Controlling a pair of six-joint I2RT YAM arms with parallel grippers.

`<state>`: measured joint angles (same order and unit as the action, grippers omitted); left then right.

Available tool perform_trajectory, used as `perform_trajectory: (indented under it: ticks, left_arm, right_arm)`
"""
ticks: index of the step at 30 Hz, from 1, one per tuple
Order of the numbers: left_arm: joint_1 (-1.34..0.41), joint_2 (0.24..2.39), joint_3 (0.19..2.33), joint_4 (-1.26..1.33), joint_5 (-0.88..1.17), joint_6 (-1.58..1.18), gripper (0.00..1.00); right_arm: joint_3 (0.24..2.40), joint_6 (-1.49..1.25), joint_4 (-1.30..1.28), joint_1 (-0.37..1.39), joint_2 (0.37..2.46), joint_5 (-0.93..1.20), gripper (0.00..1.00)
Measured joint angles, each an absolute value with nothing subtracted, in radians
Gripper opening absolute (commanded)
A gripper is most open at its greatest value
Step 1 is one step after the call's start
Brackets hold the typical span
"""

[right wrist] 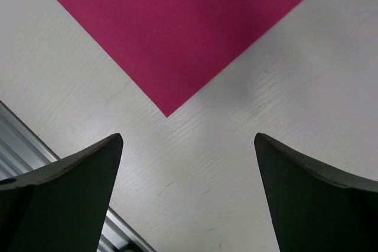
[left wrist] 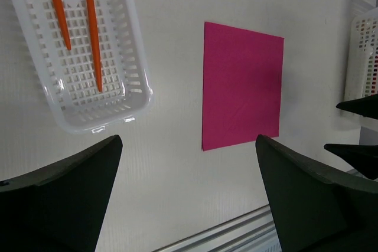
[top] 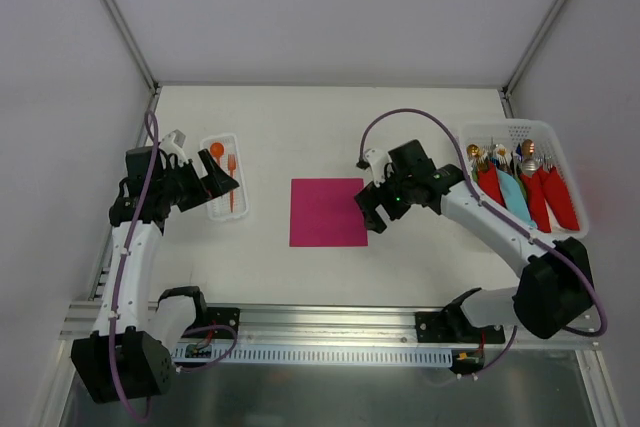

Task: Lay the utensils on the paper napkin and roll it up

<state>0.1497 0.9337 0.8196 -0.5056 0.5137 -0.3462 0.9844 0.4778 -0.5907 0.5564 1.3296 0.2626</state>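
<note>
Seeing both jaws spread wide and empty: my left gripper (left wrist: 188, 143) hangs at the white basket (left wrist: 94, 123) by the left edge of the table (top: 420, 127), its walls fencing the spoon (top: 216, 152) and fork (top: 231, 169); my right gripper (right wrist: 189, 140) crowds the right edge of the mid-table paper napkin (top: 328, 212). Wrapped cutlery (top: 525, 192) sits far right.

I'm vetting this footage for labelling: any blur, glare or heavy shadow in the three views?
Top external: even light, sharp, paper napkin vivid without glare. Left wrist: napkin crisp, left claw near-black and soft-edged. Right wrist: table texture sharp, right claw equally dark, a faint shadow beside the napkin's corner.
</note>
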Motion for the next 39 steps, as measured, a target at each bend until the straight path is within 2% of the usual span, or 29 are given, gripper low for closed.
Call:
perform_trajectory:
  ticks: [7,15,28,39]
  left_arm:
    - [0.149,0.889,0.82,-0.505,0.488,-0.346,0.99]
    - [0.149,0.893,0.824,-0.506,0.486,-0.353,0.99]
    - [0.149,0.828,0.821,-0.506,0.484,-0.388,0.99]
    - [0.149,0.817,0.82,-0.508,0.442,-0.413,0.99]
  right_arm:
    - [1.095,0.472,-0.531,0.686,1.435,0.181,0.99]
    - [1.114,0.488,-0.472,0.862,1.598,0.083,0.99]
    - [1.161,0.424,-0.327,0.883,1.823,-0.084,0.99]
    - [1.264,0.163,-0.276,0.895,1.927,-0.186,0.97]
